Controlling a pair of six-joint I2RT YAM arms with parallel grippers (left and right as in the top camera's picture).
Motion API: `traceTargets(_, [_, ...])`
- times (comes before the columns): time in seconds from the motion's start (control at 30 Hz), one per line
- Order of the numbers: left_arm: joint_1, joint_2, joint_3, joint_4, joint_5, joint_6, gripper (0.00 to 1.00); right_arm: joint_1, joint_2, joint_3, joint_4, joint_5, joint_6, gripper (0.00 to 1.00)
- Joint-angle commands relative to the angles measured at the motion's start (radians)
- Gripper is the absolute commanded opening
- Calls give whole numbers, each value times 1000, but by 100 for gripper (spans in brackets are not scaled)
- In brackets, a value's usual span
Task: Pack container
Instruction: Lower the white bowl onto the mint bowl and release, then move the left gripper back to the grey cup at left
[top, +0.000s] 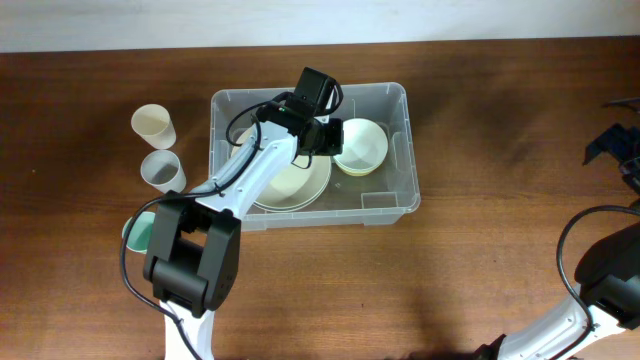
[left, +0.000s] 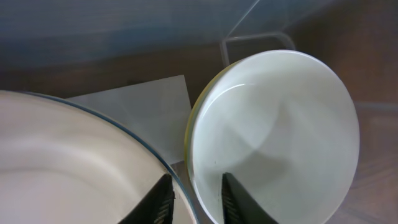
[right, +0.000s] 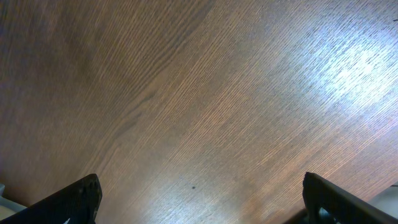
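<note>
brown wood-grain table, sheen in places, holds the container.

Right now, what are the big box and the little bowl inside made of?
The container looks like clear, glossy plastic: the table shows through its walls. The little bowl looks smooth, glossy and pale, perhaps plastic or ceramic; the shine leaves that open.

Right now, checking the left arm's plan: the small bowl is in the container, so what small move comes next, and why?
Probably lift the left gripper straight up. Its fingers straddle the rim of the small bowl with slack, and the bowl already rests inside the container beside the large bowl.
</note>
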Motion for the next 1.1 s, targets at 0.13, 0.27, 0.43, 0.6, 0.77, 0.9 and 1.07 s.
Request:
traceTargets(0.13, [7, 5, 106, -45, 18, 68, 52, 0, -24, -2, 2, 9, 7, 99])
traceTargets(0.27, [30, -3, 306, -184, -7, 103, 70, 0, -24, -2, 2, 9, 7, 99])
traceTargets(0.43, [98, -12, 587, -423, -193, 102, 100, 0, -24, -2, 2, 9, 8, 99])
traceTargets(0.6, [223, -20, 819, -662, -278, 102, 99, 0, -24, -2, 2, 9, 7, 99])
traceTargets(0.77, [373, -20, 892, -791, -274, 102, 99, 0, -24, -2, 2, 9, 7, 99])
traceTargets(0.9, [467, 0, 886, -909, -269, 98, 99, 0, -24, -2, 2, 9, 7, 99])
traceTargets(1.07, [543, 21, 867, -1027, -244, 128, 99, 0, -24, -2, 2, 9, 8, 99])
